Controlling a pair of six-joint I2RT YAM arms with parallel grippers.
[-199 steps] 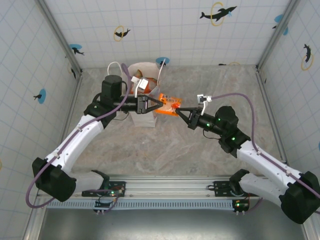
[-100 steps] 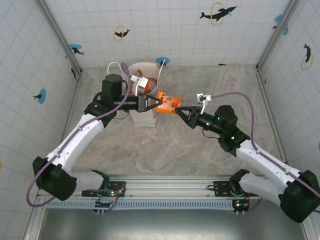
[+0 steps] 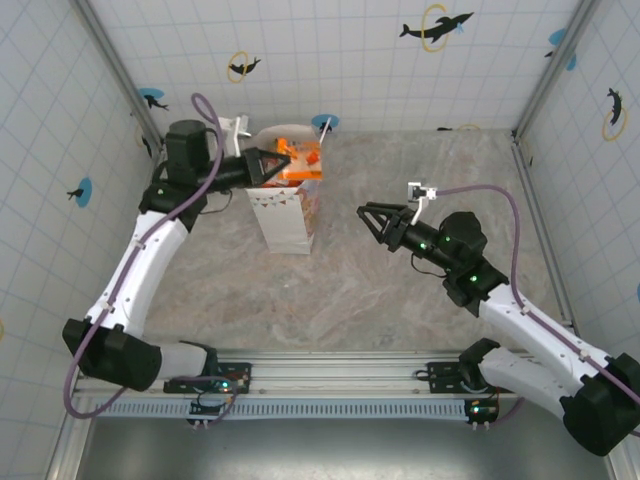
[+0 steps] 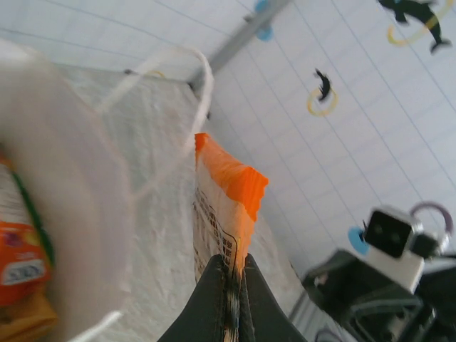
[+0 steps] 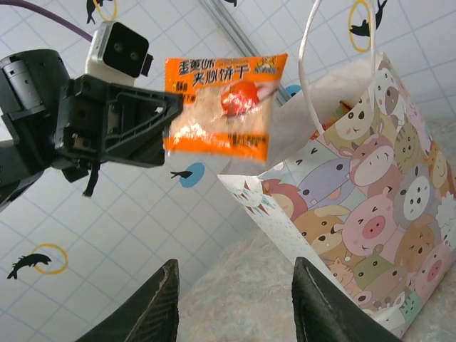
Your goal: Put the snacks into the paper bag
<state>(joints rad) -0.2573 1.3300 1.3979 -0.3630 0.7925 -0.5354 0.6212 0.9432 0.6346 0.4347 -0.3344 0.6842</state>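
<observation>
An orange packet (image 3: 298, 163) is being held by the left gripper (image 3: 262, 166), whose fingers are being kept clamped on one short edge of it. In the left wrist view the packet (image 4: 222, 206) is being seen edge-on, rising out of the closed tips of that gripper (image 4: 231, 299). In the right wrist view its printed face (image 5: 222, 105) is being shown flat, gripped at its left edge by the left gripper (image 5: 171, 114).

The packet is being carried in the air over the open mouth of the paper bag (image 3: 288, 215), which is standing upright on the table (image 3: 420, 170). The relation that matters is being noted as follows. The packet is being held out from the left fingertips towards the right arm's side, with its long axis about level and running across the opening, not pointing down into it. The mouth is lying directly beneath and slightly beyond the fingertips. Seen from the right wrist, the packet is above the bag (image 5: 363, 235) and near a loop handle (image 5: 313, 43). Whether it is clear of that handle cannot be told.

Other packets (image 4: 18, 263) are being seen inside, behind the blurred white rim.

The right gripper (image 3: 368, 215) is being held spread and empty, well apart from the bag on its right, its fingers (image 5: 160, 306) pointing at the bag.

The left arm is judged the one placed to finish. A downward tilt or a lowering is judged necessary before letting go, lest the packet be caught on the rim.
</observation>
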